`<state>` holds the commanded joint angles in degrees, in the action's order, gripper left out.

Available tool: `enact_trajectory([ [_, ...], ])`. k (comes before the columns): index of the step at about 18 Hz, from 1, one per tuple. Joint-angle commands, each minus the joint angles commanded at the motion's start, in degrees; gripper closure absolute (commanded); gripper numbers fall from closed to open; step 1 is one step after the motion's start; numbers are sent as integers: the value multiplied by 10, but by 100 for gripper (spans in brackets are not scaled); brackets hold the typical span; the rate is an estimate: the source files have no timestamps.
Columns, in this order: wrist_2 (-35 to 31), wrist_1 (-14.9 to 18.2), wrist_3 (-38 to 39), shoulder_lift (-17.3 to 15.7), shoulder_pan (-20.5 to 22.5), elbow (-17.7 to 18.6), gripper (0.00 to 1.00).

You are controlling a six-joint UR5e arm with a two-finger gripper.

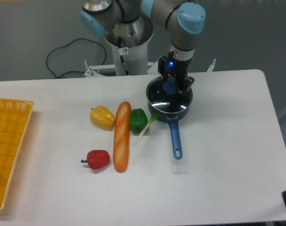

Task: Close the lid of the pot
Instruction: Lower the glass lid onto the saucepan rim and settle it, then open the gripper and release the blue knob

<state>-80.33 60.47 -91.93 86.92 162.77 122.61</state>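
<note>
Gripper (172, 86) clamped on blue knob (170, 86) of pot lid (168, 100), lid sitting on pot (172, 111) at far centre-right of table (227, 150). Pot handle (175, 139) points near. Green pepper (138, 120), baguette (121, 136) just left.

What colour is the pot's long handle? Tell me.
Blue; the pot handle shows plainly in the fixed camera view.

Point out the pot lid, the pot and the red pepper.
pot lid (167, 100), fixed camera, on the glass.
pot (175, 136), fixed camera, on its blue handle.
red pepper (98, 159), fixed camera, on its body.
</note>
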Motion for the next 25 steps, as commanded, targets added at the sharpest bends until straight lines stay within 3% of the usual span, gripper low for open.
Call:
enact_trajectory([
  [6, 0, 0, 0, 2, 0, -1, 37],
  [17, 0, 0, 0, 4, 0, -4, 3],
  [22, -1, 2, -3, 5, 3, -14, 0],
  [25, -1, 4, -2, 30, 4, -51, 0],
])
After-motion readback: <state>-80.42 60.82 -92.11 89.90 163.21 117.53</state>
